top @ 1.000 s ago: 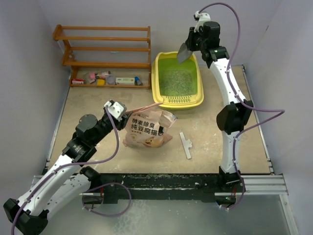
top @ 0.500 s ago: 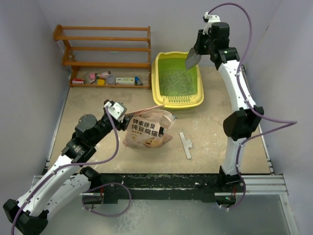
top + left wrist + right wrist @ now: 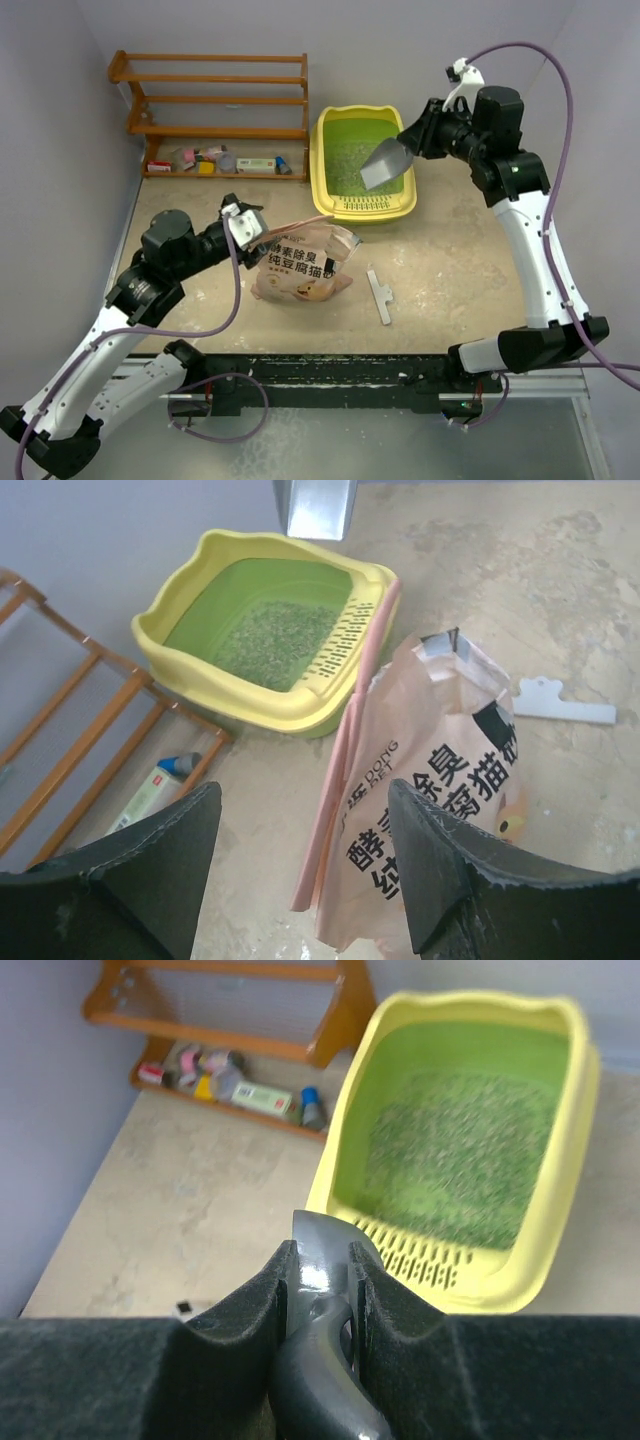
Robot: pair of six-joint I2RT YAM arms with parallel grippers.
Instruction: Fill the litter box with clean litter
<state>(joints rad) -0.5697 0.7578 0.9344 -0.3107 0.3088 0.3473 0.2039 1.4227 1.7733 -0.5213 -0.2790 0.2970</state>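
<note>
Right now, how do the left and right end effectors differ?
Left end effector is open and empty, beside the crinkled pink-tan printed bag; right end effector is shut on the grey plastic scoop. Left faces the bag; right hangs by the yellow plastic litter box. Both have dark fingers.

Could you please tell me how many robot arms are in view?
2: the left arm reaches toward the printed bag, left end effector open; the right arm holds a grey scoop near the litter box. None seems hidden.

litter box (image 3: 365,207): smooth plastic | clean litter (image 3: 348,168): gritty granules | bag (image 3: 300,265): crinkled, matt | rack (image 3: 215,100): wood | scoop (image 3: 382,165): glossy plastic
</note>
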